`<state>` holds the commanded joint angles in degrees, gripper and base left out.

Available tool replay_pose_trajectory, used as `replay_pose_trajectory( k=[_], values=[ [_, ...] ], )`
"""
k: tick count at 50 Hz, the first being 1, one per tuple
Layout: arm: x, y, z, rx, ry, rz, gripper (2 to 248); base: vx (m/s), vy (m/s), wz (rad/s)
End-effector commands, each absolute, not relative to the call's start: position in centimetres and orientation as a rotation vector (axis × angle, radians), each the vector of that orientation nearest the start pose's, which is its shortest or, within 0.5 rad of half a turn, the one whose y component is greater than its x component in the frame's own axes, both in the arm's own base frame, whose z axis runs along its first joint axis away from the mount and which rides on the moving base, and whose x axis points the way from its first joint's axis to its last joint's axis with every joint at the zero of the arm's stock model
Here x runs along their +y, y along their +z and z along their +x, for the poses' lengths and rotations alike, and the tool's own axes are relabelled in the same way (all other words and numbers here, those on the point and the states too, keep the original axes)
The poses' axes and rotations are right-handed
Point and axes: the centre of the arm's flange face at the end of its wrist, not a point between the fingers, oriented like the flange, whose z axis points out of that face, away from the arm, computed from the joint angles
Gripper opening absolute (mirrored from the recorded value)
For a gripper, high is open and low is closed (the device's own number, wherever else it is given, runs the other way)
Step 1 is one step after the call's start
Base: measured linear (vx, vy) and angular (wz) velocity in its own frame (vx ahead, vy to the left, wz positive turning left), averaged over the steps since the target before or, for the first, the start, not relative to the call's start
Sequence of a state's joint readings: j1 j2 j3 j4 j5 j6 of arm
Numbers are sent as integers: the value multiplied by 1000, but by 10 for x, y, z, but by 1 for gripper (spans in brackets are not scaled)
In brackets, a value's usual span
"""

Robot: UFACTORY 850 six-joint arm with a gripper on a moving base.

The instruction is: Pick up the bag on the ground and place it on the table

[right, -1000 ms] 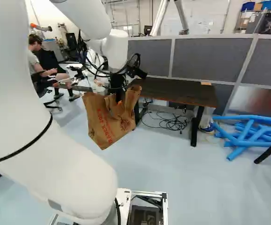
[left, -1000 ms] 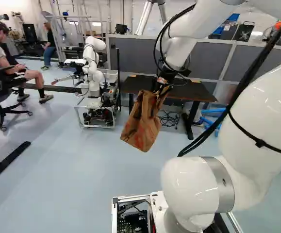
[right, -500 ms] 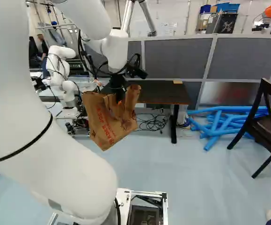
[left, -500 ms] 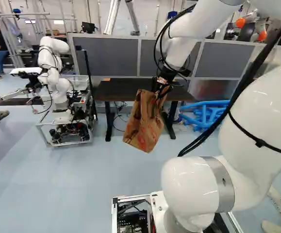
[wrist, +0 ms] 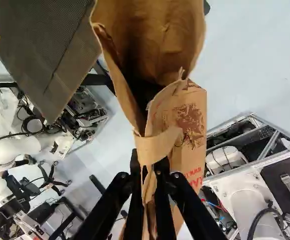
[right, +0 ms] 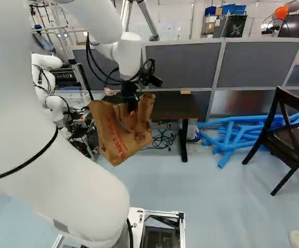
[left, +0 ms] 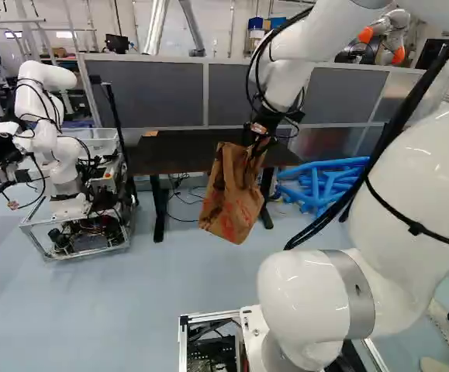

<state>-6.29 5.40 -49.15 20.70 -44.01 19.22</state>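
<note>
The brown paper bag hangs tilted in the air from my gripper, in front of the dark table. In the right base view the gripper hides part of the bag's upper edge, and red print shows on its side. Seen from the wrist, the gripper is shut on a folded part of the bag's paper rim, and the bag gapes open ahead of the fingers. The table lies off to one side of the bag there.
Another robot stands on a wheeled frame left of the table. Cables lie under the table. Blue tubes are piled to its right, near a dark wooden chair. Grey partitions rise behind. A person's shoe shows at the right.
The base has turned to the right, so the table, other robot and tubes have shifted left in both base views. My arm keeps its pose, with the bag still held and swaying slightly.
</note>
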Motion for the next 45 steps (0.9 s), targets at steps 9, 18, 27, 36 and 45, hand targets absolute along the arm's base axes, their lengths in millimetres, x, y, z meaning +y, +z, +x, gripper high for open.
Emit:
replay_pose_trajectory(
  k=[9, 18, 27, 36, 45],
  values=[
    [-24, 542, 416, 952, -214, -2677, 21, 155, 1, -11],
    [-24, 542, 416, 952, -214, -2677, 21, 151, -1, -14],
    [-24, 542, 416, 952, -214, -2677, 21, 148, -1, -14],
    [-24, 542, 416, 952, -214, -2677, 21, 141, 1, -14],
    [-24, 542, 419, 951, -214, -2678, 21, 66, -1, -6]
  ],
)
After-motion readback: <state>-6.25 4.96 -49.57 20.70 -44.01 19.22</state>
